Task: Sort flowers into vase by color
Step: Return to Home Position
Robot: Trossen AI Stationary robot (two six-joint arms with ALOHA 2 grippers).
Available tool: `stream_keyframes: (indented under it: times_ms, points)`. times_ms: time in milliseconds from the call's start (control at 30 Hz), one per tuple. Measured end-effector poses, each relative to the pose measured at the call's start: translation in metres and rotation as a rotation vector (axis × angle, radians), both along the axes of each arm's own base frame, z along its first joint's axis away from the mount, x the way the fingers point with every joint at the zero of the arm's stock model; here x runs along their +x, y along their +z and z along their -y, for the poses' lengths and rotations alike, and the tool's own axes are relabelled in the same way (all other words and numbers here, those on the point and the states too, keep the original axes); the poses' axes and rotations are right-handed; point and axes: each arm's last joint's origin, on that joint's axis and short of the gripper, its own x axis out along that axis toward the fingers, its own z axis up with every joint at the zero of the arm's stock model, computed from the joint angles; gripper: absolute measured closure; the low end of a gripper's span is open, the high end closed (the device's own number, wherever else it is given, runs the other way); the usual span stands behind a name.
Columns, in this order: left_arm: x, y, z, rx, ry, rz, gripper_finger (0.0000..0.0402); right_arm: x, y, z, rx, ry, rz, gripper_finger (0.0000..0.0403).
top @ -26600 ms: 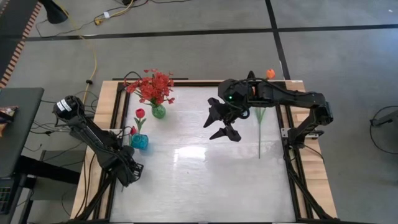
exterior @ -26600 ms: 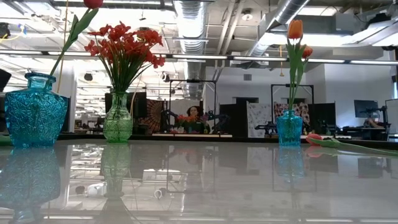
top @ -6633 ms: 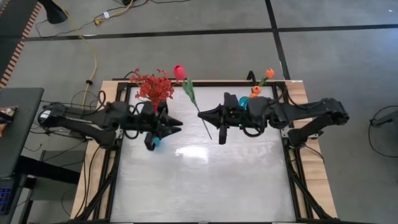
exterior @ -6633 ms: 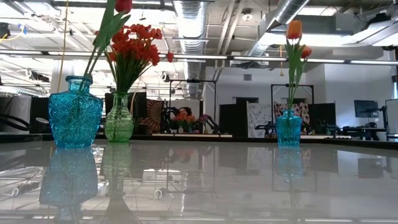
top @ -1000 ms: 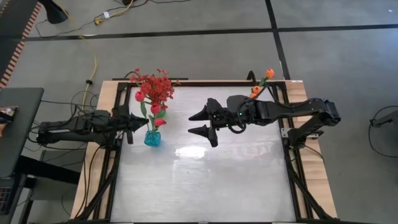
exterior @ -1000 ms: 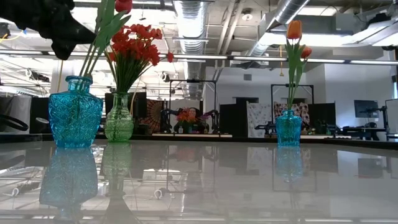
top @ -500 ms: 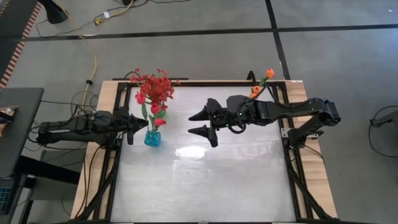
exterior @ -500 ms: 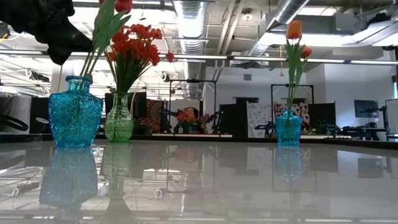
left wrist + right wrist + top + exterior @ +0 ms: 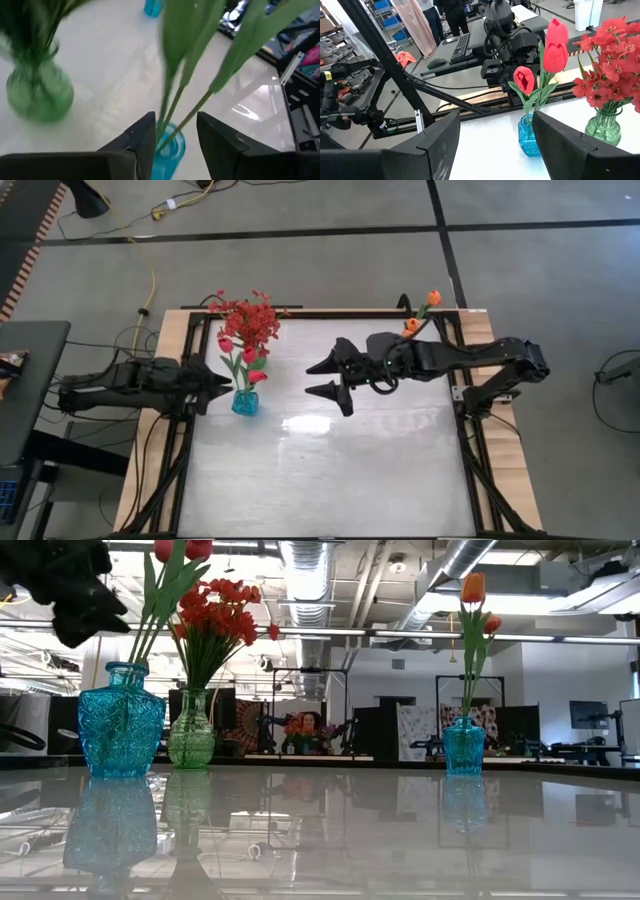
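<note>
High view: we see L gripper (image 9: 222,384) just beside the blue vase (image 9: 244,403), fingers apart, holding nothing. The red tulips (image 9: 250,355) stand in that vase. R gripper (image 9: 320,378) hangs over the table (image 9: 330,475), spread wide, empty. Behind, red sprays (image 9: 255,318) sit in the green vase (image 9: 190,740). The orange tulips (image 9: 411,325) are in a 2nd blue vase (image 9: 465,748) by the back R corner.

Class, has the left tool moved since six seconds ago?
Yes. In the high view, the left tool has drawn back leftward: it reached past the blue vase then, and now sits just left of it.
</note>
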Motion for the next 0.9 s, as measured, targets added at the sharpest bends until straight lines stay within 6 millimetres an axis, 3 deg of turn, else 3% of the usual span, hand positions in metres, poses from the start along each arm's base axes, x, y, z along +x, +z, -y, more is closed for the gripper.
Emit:
stream_keyframes:
  times_ms: [433,900]
  points:
    - [-0.008,-0.004,0.007,-0.352,-0.060,-0.114,0.0266,0.000,0.000,0.007,-0.002,-0.020,-0.002,0.0126]
    - [0.004,0.001,0.015,-0.516,-0.304,-0.125,0.0266,-0.009,0.000,0.010,-0.013,-0.025,-0.058,0.0126]
